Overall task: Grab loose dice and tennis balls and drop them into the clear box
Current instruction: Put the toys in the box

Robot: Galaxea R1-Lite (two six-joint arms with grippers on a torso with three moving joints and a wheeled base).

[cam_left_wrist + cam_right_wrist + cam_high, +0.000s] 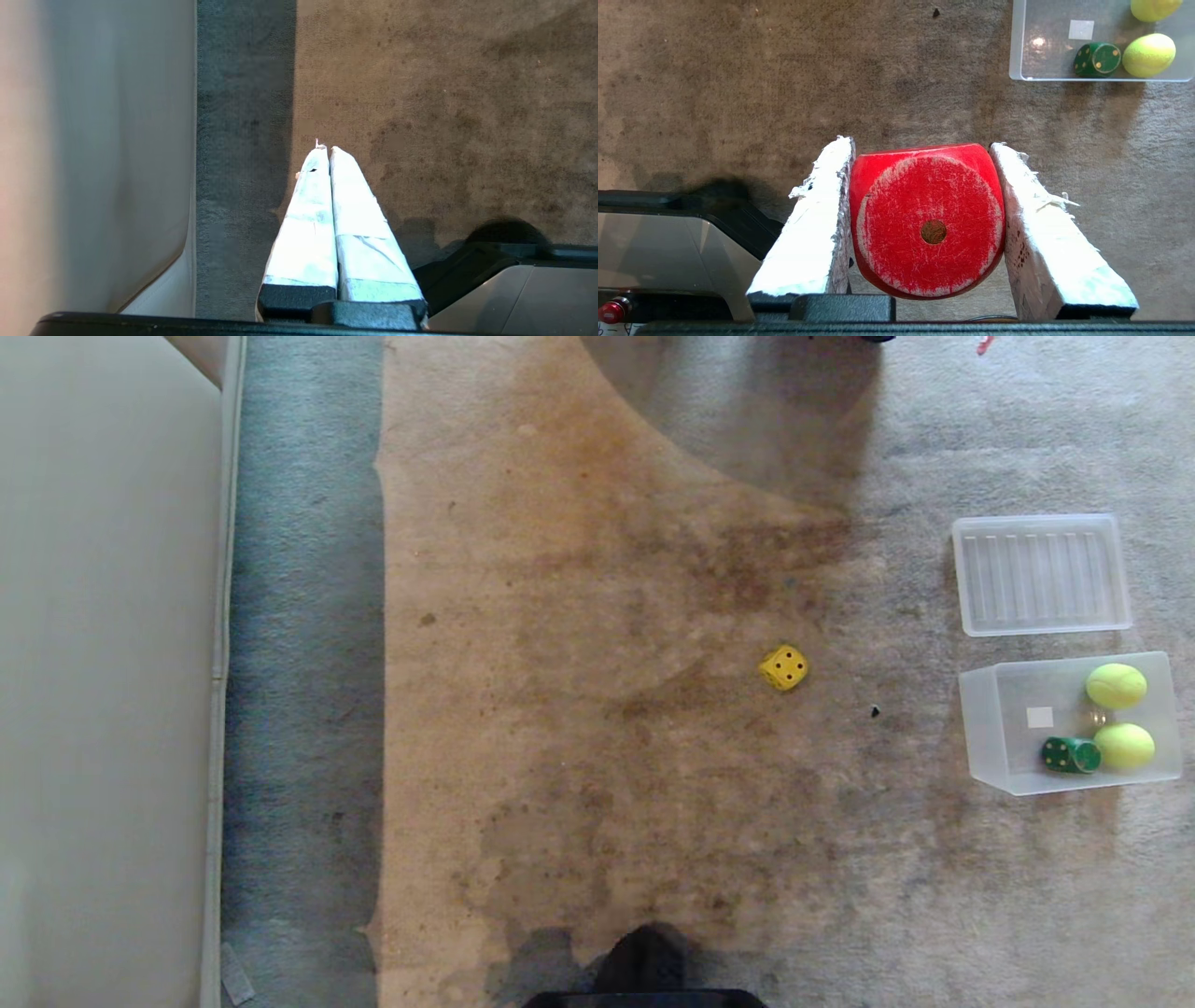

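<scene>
With the red die [927,219] clamped between the right gripper's [924,154] jaws above the carpet [597,616] and the left gripper [325,151] pressed together, the sound move was to centre over the clear box [990,728] before releasing, clear of its near wall.

**Carpet & wall, lit patch**

Floor was carpet [597,756] thru-out: grey pile w/ a broad tan-brown, blotchy sunlit patch across the middle. Left of that patch ran a darker blue-grey shaded strip, & beyond the strip a pale cream wall or panel [103,663] w/ a light trim edge along its base. Above the patch's far end a curved shadow cut into the light. Right of the patch, carpet was plain grey. A small dark speck [875,711] lay there.
</scene>
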